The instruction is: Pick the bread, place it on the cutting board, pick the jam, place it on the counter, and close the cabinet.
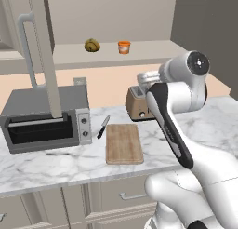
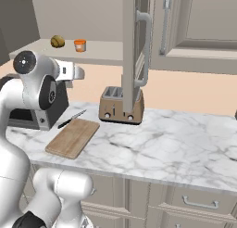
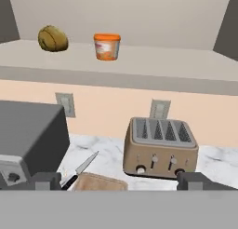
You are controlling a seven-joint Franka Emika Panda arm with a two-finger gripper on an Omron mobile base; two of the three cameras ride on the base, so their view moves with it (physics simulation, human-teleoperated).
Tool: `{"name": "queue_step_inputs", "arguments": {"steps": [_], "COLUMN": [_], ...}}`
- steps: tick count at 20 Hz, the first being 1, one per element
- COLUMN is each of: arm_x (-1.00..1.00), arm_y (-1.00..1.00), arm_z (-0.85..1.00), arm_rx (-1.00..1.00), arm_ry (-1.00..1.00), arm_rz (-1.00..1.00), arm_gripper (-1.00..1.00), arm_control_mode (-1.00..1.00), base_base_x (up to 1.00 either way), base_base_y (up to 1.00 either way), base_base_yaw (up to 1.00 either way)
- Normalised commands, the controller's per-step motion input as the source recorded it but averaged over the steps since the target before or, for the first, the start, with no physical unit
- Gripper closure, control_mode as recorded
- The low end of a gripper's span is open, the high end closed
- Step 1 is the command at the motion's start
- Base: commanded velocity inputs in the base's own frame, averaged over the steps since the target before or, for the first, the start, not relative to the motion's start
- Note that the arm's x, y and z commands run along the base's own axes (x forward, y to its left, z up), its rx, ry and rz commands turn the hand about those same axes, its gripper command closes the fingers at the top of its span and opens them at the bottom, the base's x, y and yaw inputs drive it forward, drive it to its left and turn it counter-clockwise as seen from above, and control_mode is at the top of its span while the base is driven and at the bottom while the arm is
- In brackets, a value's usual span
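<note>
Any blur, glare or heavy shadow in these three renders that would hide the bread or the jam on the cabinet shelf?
Left base view: flat, even light, bread and jam small but distinct. Right base view: same soft light, no glare on the counter; both items tiny. Hand view: sharpest look, slightly soft edges, faint shadow under the toaster.

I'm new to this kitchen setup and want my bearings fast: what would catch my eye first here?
The open cabinet, its tall door swung out over the counter, shows a shelf holding the bread and, to its right, the jam. Below, the cutting board lies bare on the marble, between a toaster oven and a toaster, a knife beside it.
</note>
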Motion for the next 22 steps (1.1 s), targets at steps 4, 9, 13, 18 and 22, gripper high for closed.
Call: {"name": "queue_step_inputs", "arguments": {"steps": [4,9,13,18,22], "arm_x": [0.12,0.08,0.06,0.17,0.17], "arm_y": [0.00,0.06,0.17,0.23,0.07], "arm_z": [0.47,0.45,0.34,0.11,0.16], "arm_rx": [0.00,0.00,0.00,0.00,0.01], "arm_ry": [-0.05,0.00,0.00,0.00,0.01], "arm_rz": [0.00,0.00,0.00,0.00,0.00], "arm_gripper": [-1.00,-1.00,-1.00,-1.00,-1.00], "arm_control_mode": [-1.00,-1.00,-1.00,-1.00,-1.00], "base_base_x": [0.00,0.00,0.00,0.00,0.00], "base_base_y": [0.00,0.00,0.00,0.00,0.00], "base_base_yaw": [0.00,0.00,0.00,0.00,0.00]}}
